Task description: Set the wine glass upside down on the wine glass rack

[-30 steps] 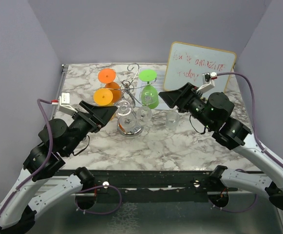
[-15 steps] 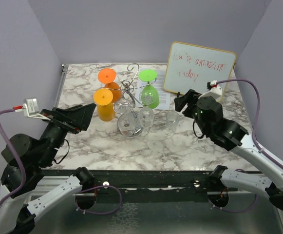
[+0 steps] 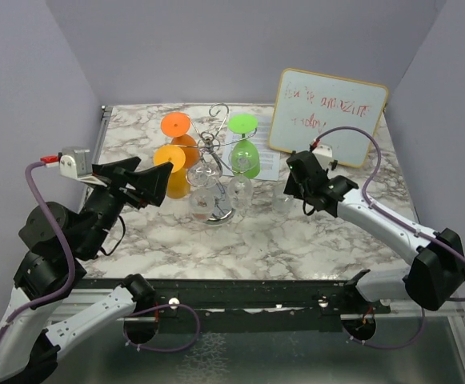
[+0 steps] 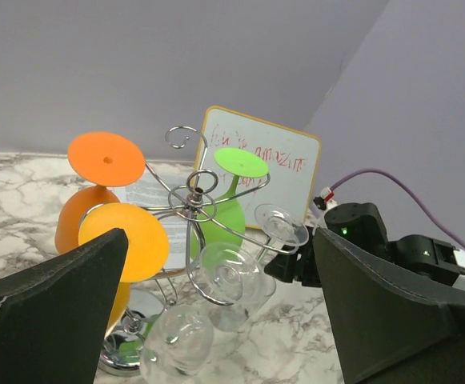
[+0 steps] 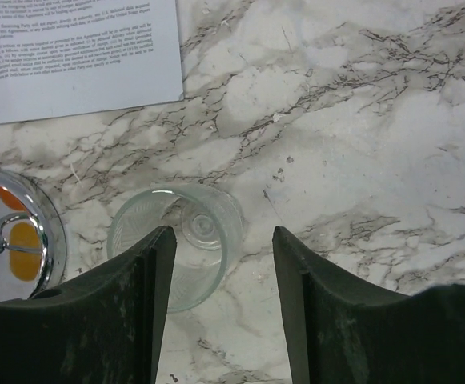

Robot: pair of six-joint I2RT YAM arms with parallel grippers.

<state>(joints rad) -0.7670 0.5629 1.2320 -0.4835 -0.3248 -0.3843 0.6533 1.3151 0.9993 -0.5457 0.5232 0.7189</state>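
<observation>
The chrome wine glass rack (image 3: 213, 146) stands mid-table and also shows in the left wrist view (image 4: 190, 200). Two orange glasses (image 3: 170, 158), a green glass (image 3: 246, 152) and two clear glasses (image 3: 238, 189) hang on it upside down. A clear wine glass (image 3: 278, 197) stands upright on the marble just right of the rack. My right gripper (image 3: 293, 182) points down at a slant over it, partly open. From above, the glass (image 5: 200, 240) lies under the left fingertip, partly in the gap of the gripper (image 5: 224, 234). My left gripper (image 3: 150, 180) is open and empty, left of the rack, which stands beyond its fingers (image 4: 220, 236).
A whiteboard (image 3: 328, 108) with red writing leans at the back right. A printed sheet (image 5: 72, 48) lies on the marble behind the rack. The rack's round base (image 5: 40, 240) is close to the left of the standing glass. Grey walls enclose the table.
My right arm has swung left and down, so its gripper now points down over the standing clear glass. My left arm has pulled back to the left, then eased toward the rack.
</observation>
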